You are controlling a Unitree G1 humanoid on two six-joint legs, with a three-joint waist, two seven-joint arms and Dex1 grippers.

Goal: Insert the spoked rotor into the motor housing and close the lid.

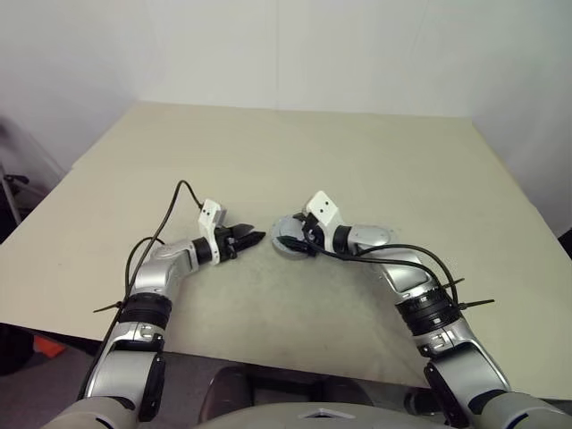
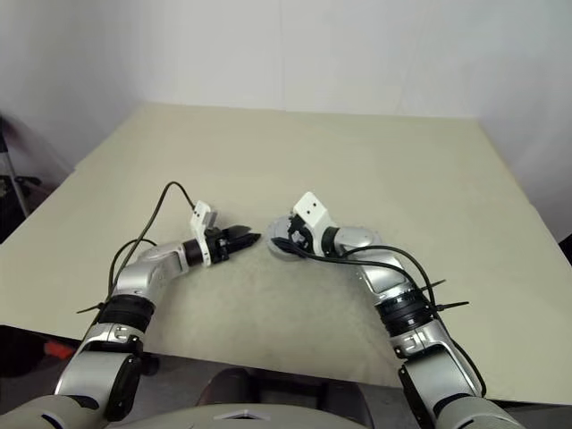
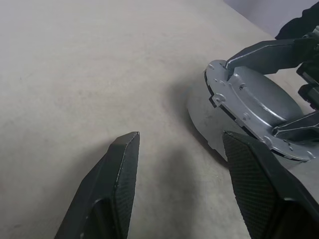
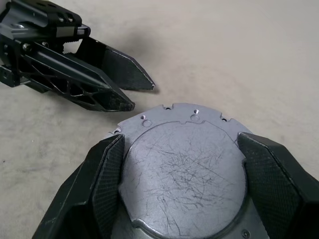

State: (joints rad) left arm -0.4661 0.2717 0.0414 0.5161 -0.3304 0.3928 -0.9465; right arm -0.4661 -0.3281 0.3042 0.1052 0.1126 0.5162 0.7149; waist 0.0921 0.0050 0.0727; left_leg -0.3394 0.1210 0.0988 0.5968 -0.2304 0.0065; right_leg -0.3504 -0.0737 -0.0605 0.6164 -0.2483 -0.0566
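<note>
i've got the motor housing [image 4: 184, 174] in the middle of the table [image 1: 357, 152], a little right of centre from where i look down. what faces me is its smooth, scratched grey metal back, with a thin flange and small holes round the edge. in the left wrist view it looks tilted, but it sits flat on the tabletop. i can't see the coils, so i can't tell what is inside it.

the right gripper [image 4: 182, 164] is clamped on the housing, one black finger against each side of the round body, reaching in from the right and angled down toward the left.

the left gripper [image 1: 247, 239] is just left of the housing, its jaws apart and nothing between them. its tips point toward the housing's near-left edge, close to it but not touching.

the table is a plain beige surface. black cables [image 1: 170, 210] loop off both forearms, and a pale wall [image 1: 286, 45] rises behind the far edge.
</note>
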